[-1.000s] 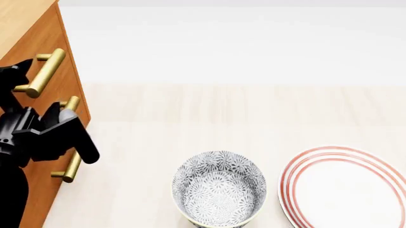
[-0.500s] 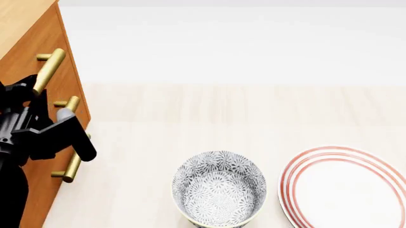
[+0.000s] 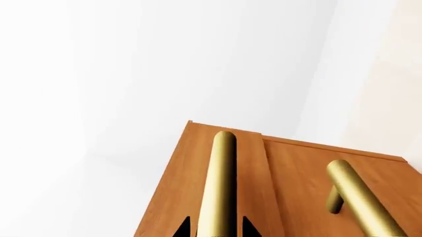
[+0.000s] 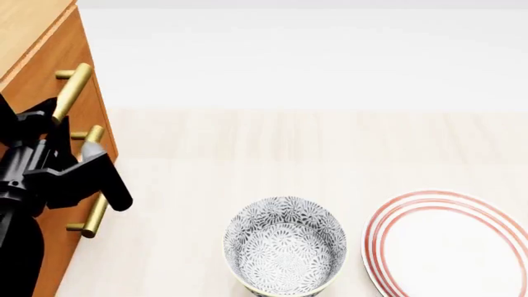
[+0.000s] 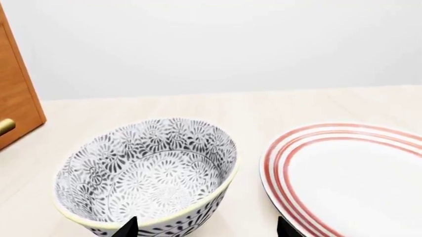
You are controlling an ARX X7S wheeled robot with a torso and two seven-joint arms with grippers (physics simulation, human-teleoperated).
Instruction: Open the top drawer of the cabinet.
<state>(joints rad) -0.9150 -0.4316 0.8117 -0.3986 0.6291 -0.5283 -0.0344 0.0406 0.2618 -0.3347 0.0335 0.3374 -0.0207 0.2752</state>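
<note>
The left gripper (image 3: 214, 231) is seen in the left wrist view with its two black fingertips set either side of the brass handle (image 3: 220, 185) of the top drawer (image 3: 197, 187); the bar appears pinched between them, though contact itself is cut off at the frame edge. A second brass handle (image 3: 359, 197) is seen beside it. In the head view the same gripper (image 4: 51, 127) is partly hidden by the black arm, at the lower end of the top handle (image 4: 72, 91). The top drawer (image 4: 37, 77) is located at the upper left, its front standing slightly proud of the cabinet (image 4: 78, 133). The right gripper (image 5: 205, 228) is shown only in the right wrist view, fingertips spread wide, holding nothing, in front of a patterned bowl (image 5: 148, 175). The bowl is empty. A red-ringed plate (image 5: 349, 173) lies just beside it, also empty.
</note>
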